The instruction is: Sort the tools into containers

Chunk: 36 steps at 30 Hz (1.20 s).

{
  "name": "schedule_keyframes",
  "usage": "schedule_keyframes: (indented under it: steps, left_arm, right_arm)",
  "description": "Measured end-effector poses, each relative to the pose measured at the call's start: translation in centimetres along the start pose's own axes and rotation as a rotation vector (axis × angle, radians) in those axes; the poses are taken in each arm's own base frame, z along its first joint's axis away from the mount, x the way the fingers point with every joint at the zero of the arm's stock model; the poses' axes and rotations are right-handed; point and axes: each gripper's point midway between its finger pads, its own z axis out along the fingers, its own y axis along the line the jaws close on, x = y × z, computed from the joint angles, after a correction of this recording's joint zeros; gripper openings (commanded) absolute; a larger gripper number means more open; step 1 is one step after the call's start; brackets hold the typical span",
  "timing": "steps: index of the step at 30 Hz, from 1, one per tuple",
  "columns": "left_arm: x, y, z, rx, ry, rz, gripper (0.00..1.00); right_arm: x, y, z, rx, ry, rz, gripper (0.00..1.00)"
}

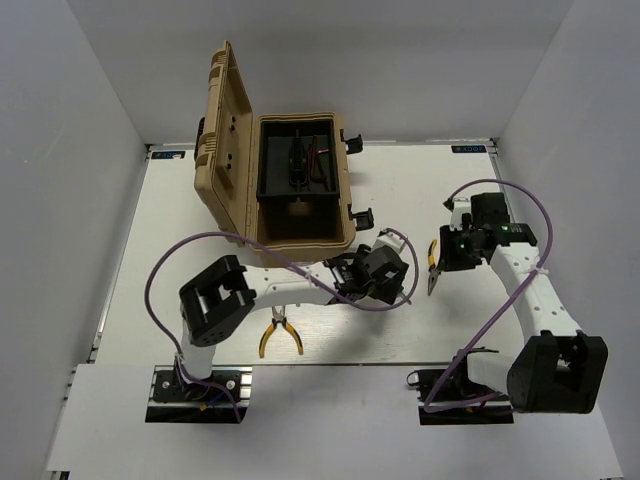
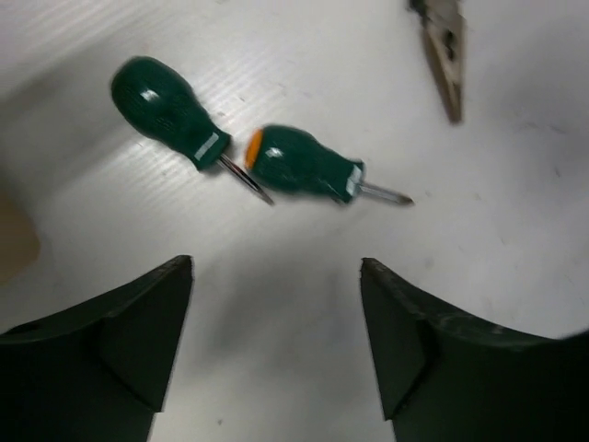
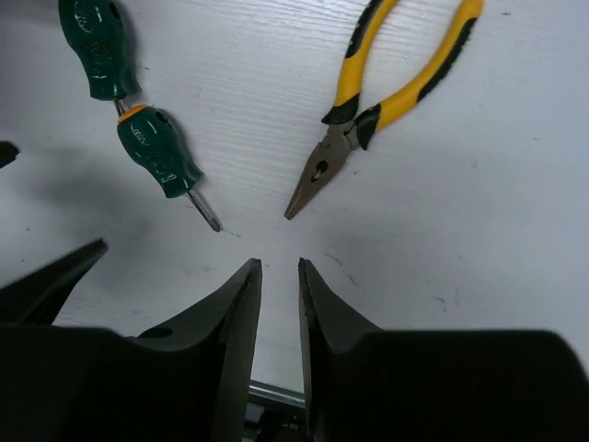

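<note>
The left gripper (image 2: 276, 341), jaws wide and empty, hovers nearest the two stubby green-handled screwdrivers (image 2: 304, 163), which lie just ahead, long axes crosswise to its fingers; the right gripper (image 3: 276, 304) is nearly closed, empty.

toolbox (image 1: 290, 195): far centre of table (image 1: 420, 330), lid open to left
first pliers (image 1: 281, 333): near edge, in front of toolbox, beside left arm
second pliers (image 3: 386, 97): right of both screwdrivers
two screwdrivers (image 2: 239, 152): end to end, first's tip at second's butt
</note>
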Motion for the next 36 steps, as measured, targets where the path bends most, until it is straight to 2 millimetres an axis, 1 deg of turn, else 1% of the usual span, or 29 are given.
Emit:
schedule_keyframes:
  steps: [2,4,6,9,10,14,16,18,20,22,25,28,36]
  left_arm:
    - [-0.2,0.6,1.4,-0.043,-0.006,-0.025,0.76]
    - [-0.4,1.0,2.6,-0.076,-0.012,-0.050,0.70]
    - [-0.3,1.5,3.4,-0.102,-0.013,-0.073,0.69]
    - [-0.6,2.1,4.0,-0.139,-0.028,-0.118,0.69]
    - [-0.9,2.1,4.1,-0.146,-0.037,-0.131,0.70]
    - [-2.4,2.2,4.2,-0.167,-0.080,-0.181,0.72]
    - [-3.1,2.1,4.3,-0.171,-0.100,-0.197,0.75]
    - [-4.1,1.9,4.7,-0.179,-0.125,-0.218,0.75]
    - [-4.5,2.0,5.2,-0.193,-0.142,-0.239,0.75]
    - [-4.3,2.4,5.9,-0.216,-0.144,-0.250,0.75]
    - [-2.9,3.6,7.1,-0.271,-0.128,-0.254,0.75]
    - [-1.9,4.5,7.6,-0.314,-0.117,-0.253,0.75]
    - [-2.1,5.8,7.9,-0.372,-0.135,-0.264,0.73]
  right_arm:
    - [0.9,0.2,0.6,-0.028,0.013,0.020,0.27]
    - [1.7,0.3,1.2,-0.053,0.025,0.037,0.27]
    - [2.2,0.6,1.6,-0.076,0.031,0.049,0.27]
    - [2.5,0.6,1.8,-0.099,0.022,0.073,0.27]
    - [2.4,0.5,1.8,-0.102,0.013,0.080,0.27]
    - [2.5,0.5,1.8,-0.127,-0.016,0.105,0.27]
    - [2.5,0.7,1.9,-0.142,-0.021,0.113,0.27]
    - [2.5,0.8,1.9,-0.155,-0.024,0.120,0.27]
    - [2.4,0.9,1.8,-0.169,-0.032,0.124,0.27]
    - [2.2,0.9,1.7,-0.178,-0.041,0.131,0.27]
    - [2.0,1.0,1.4,-0.193,-0.061,0.140,0.27]
    - [1.8,1.0,1.0,-0.203,-0.083,0.148,0.27]
    - [1.7,1.2,0.8,-0.239,-0.097,0.174,0.27]
